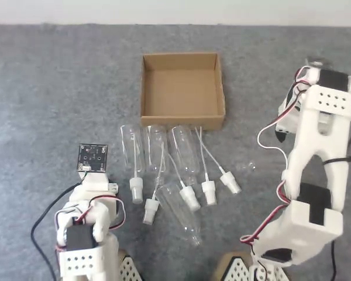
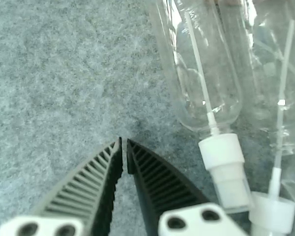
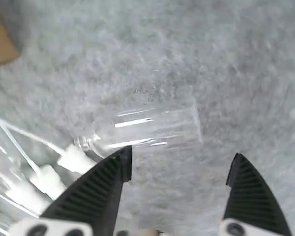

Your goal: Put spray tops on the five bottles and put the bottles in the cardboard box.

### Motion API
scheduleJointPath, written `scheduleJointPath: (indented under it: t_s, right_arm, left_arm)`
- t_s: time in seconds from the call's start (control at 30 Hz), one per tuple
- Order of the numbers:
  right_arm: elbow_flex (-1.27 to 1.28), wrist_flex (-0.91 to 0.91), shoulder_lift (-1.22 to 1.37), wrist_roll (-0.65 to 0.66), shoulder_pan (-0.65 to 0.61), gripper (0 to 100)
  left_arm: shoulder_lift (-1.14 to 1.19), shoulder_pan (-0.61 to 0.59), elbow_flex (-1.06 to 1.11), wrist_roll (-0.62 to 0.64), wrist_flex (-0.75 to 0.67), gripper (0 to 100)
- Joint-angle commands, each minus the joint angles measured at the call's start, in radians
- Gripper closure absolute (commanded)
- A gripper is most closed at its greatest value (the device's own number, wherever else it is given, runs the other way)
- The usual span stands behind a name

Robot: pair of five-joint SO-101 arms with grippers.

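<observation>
Fingers, left arm: the left gripper (image 2: 124, 147) is clenched, its dark ribbed fingers meeting at the tips with nothing between them, over grey carpet (image 2: 54, 73).
Nearest thing to those fingers: a white spray top (image 2: 222, 164) lies just beside them without touching. Its thin tube runs along a clear bottle (image 2: 201, 73) lying farther out; whether the tube is on the bottle or inside it cannot be told.
Fingers, right arm: the right gripper (image 3: 182, 157) is released and spread wide, holding nothing.
Thing before the right fingers: a lone bottle (image 3: 147, 128) lies on its side on the carpet just past the fingertips and across the gap, closer to one finger than the other. Contact cannot be made out. Its bare neck points toward the white tops.
Row of tops: in the high view the five spray tops (image 1: 209, 192) lie in a loose row between the arms, tubes pointing away toward the box.
Tilted bottle: a fourth bottle (image 1: 181, 211) lies slantwise among the tops, nearer the arm bases.
Bottle row: three bottles (image 1: 157, 146) lie side by side just short of the box.
Farthest: the cardboard box (image 1: 145, 88) sits open side up beyond the bottles, well apart from both grippers.
</observation>
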Motion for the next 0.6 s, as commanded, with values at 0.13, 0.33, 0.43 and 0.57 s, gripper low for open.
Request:
scheduleJointPath:
  t_s: [0.13, 0.33, 0.43, 0.57]
  right_arm:
    - [-0.054, 0.039, -0.081, 0.385, -0.073, 71.3]
    - [-0.041, 0.041, -0.084, 0.694, -0.107, 71.3]
    - [-0.006, 0.042, -0.085, 0.795, -0.13, 71.1]
    - [0.054, 0.042, -0.085, 0.925, -0.157, 70.9]
  left_arm:
    - [-0.021, -0.002, -0.012, -0.003, 0.006, 98]
    - [-0.021, -0.002, -0.012, -0.003, 0.006, 98]
    - [-0.021, -0.002, -0.012, -0.003, 0.006, 98]
    - [-0.021, -0.002, -0.012, -0.003, 0.006, 98]
